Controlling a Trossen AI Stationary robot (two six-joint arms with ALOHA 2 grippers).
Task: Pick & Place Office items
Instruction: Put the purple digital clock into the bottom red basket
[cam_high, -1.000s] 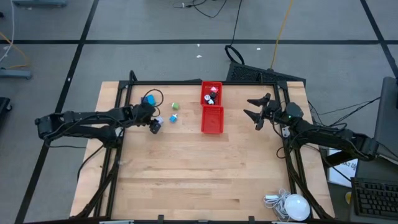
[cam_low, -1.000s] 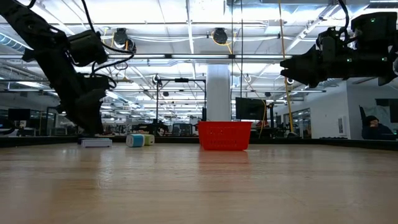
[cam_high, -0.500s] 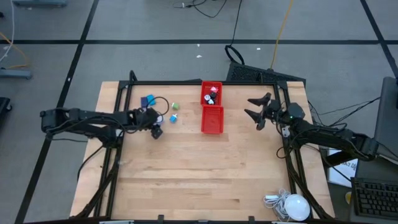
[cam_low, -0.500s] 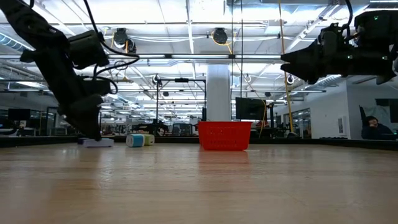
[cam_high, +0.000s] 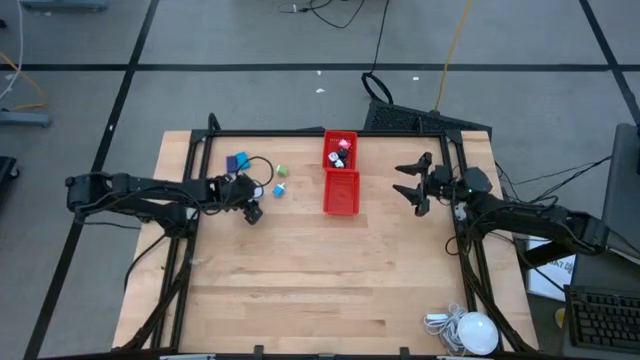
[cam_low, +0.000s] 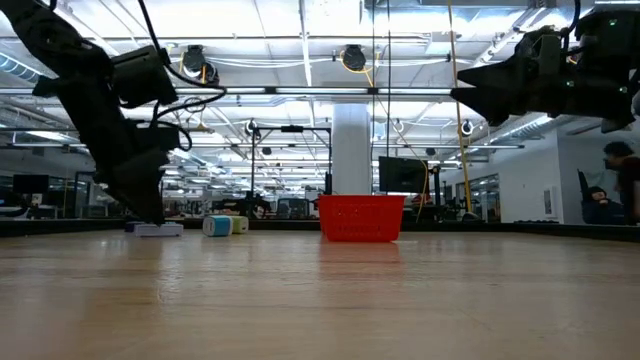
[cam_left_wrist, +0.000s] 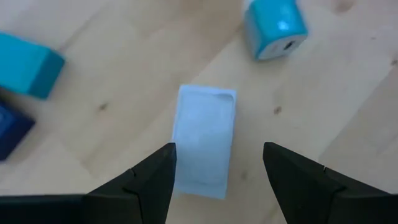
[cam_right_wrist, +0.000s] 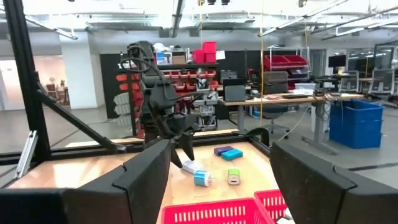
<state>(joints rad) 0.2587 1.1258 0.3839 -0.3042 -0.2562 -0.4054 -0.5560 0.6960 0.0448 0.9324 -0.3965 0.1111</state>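
Observation:
A small white rectangular piece (cam_left_wrist: 204, 140) lies flat on the table, also seen in the low view (cam_low: 155, 229). My left gripper (cam_left_wrist: 217, 180) (cam_high: 251, 208) hangs just over it, open, one finger on either side; I see no touch. Just beyond lie a light blue cube (cam_left_wrist: 275, 28) (cam_high: 279, 189), a green piece (cam_high: 281, 172) and a blue piece (cam_high: 238, 161). The red tray (cam_high: 340, 172) holds black, white and red pieces (cam_high: 340, 150) in its far compartment. My right gripper (cam_high: 412, 182) (cam_low: 470, 95) waits open in the air, right of the tray.
A black cable loops beside the blue piece (cam_high: 262, 165). A teal block (cam_left_wrist: 28, 65) and a dark blue one (cam_left_wrist: 9, 130) lie near the white piece. A white round lamp with cord (cam_high: 468, 331) sits at the near right corner. Bare wood fills the near half. A person (cam_low: 622, 180) shows beyond the table.
My left gripper has moved a little toward the table's near side, off the blue piece and its cable, and now stays low over the white piece. My right gripper has risen slightly. A person has come into the low view at the right.

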